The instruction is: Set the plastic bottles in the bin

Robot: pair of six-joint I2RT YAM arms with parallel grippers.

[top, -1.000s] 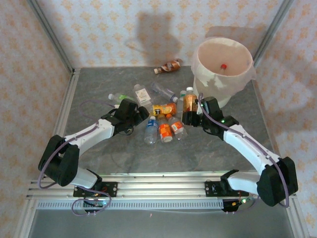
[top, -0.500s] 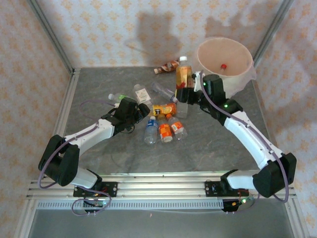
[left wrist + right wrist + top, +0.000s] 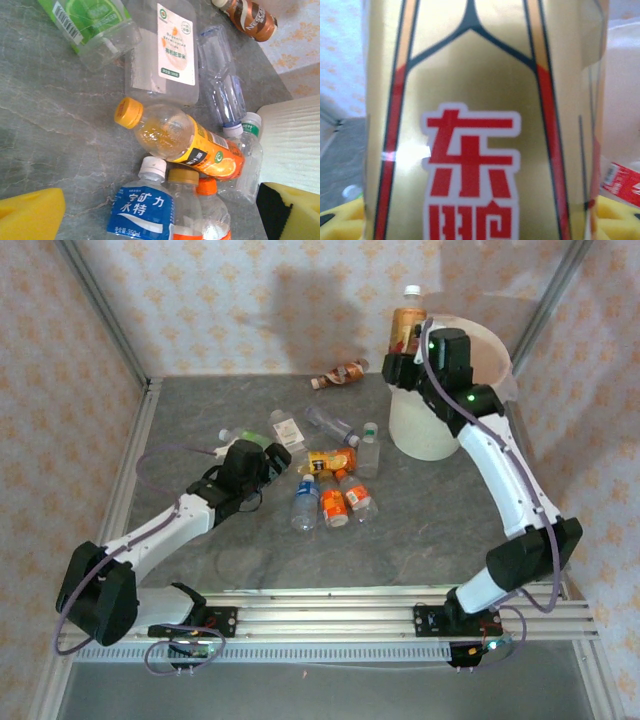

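Amber bottle [image 3: 404, 328], pinched upright by the right claw [image 3: 403, 366], hangs at the left rim of the bin [image 3: 425, 435]; let go here, it could clip the edge and drop outside. Left claw [image 3: 276, 457], spread wide, hovers by the pile [image 3: 332, 490] left of the bin.

A grey tabletop [image 3: 420, 540] with pale marble veins forms the floor of the enclosure. Walls in cream wallpaper with small orange floral motifs close it in: the back wall [image 3: 200, 300] at 12 o'clock, the left wall [image 3: 45, 420] at 9 and the right wall [image 3: 600, 460] at 3. Slanting metal posts [image 3: 100, 310] mark the two far corners, and a metal strip [image 3: 135, 465] runs along the tabletop's 9 o'clock edge. At 6 o'clock, silver aluminium rails [image 3: 330, 605] cross the near edge. The light is soft and even; a blurred grey shadow [image 3: 310, 310] lies on the back wall.
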